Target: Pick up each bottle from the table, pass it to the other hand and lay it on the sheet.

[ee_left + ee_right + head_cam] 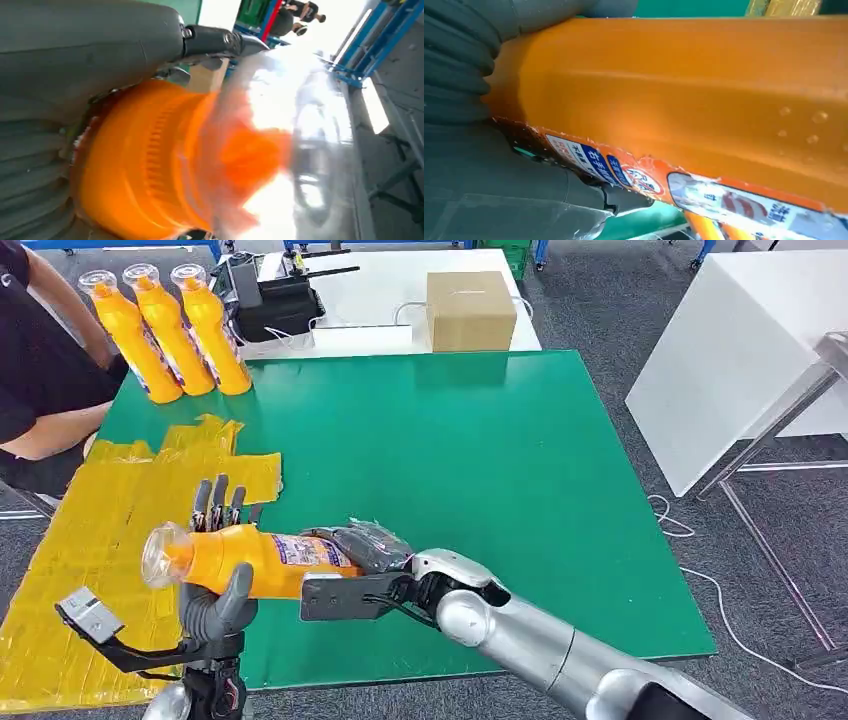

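Note:
An orange bottle (255, 560) with a clear cap lies level in the air over the front left of the green table (500, 490). My right hand (365, 548) grips its base end. My left hand (215, 590) is at its neck end: the thumb lies against the front, and the fingers (215, 505) stand straight up behind it, not curled. In the left wrist view, the bottle's cap end (165, 160) sits close against my left hand (75, 60). In the right wrist view, the labelled body (699, 90) lies in my right hand (474, 175). The yellow sheet (90, 540) covers the table's left side.
Three more orange bottles (175, 330) stand upright at the back left corner. A person in black (40, 370) sits at the left edge. Behind the table are a cardboard box (470, 310) and a black device (270, 300). A white table (740, 360) stands at the right.

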You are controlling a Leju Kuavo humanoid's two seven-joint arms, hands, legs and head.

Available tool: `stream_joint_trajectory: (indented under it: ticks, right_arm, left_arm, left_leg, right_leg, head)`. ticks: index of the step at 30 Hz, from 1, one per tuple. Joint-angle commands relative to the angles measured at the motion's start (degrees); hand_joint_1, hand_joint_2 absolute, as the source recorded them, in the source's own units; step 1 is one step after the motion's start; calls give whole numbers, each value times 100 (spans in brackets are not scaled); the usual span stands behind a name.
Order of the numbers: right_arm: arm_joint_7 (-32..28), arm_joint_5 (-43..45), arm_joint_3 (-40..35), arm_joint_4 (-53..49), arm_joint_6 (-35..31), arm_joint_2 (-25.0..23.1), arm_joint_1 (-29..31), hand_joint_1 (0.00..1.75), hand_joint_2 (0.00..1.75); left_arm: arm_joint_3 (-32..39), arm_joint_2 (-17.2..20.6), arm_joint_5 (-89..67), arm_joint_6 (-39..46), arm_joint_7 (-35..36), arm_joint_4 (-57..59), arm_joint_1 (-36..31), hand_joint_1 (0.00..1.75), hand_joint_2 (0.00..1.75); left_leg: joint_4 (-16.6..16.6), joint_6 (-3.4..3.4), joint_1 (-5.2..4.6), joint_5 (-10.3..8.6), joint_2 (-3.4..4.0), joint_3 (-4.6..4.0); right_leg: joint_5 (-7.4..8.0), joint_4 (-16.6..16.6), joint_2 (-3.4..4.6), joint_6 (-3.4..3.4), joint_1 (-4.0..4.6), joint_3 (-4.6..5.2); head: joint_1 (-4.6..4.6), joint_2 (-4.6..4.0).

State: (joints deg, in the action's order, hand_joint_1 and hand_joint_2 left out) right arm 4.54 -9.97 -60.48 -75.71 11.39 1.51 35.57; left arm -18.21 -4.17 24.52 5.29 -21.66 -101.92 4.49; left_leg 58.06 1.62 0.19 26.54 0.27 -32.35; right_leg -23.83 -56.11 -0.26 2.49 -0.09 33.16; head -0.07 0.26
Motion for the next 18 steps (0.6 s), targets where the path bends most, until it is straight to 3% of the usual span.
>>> stream_joint_trajectory:
  ticks: [1, 2, 18]
  right_arm:
    - [-19, 60, -938, -242, 58, 156, 289, 175, 175]
    - [-17, 76, -947, -216, 43, 146, 296, 175, 175]
    - [-7, 199, -1038, -106, -3, 150, 389, 175, 175]
  left_arm:
    - [140, 29, -33, 42, 24, 462, -224, 9, 175]
    - [134, 17, -50, 52, 16, 466, -229, 175, 175]
    - [115, -13, -115, 107, -34, 491, -267, 175, 175]
  left_leg:
    - [-8, -7, -1, 3, -2, 20]
    - [-8, -7, 1, 2, -6, 18]
    - [-7, -5, -1, 0, -8, 13]
  right_leg:
    - [-4, 5, 2, -4, -2, -18]
    - [-4, 6, -2, -4, 0, -18]
    - [-3, 5, -6, -2, -1, -13]
  head:
    - [4, 0]
    - [0, 0]
    - [2, 0]
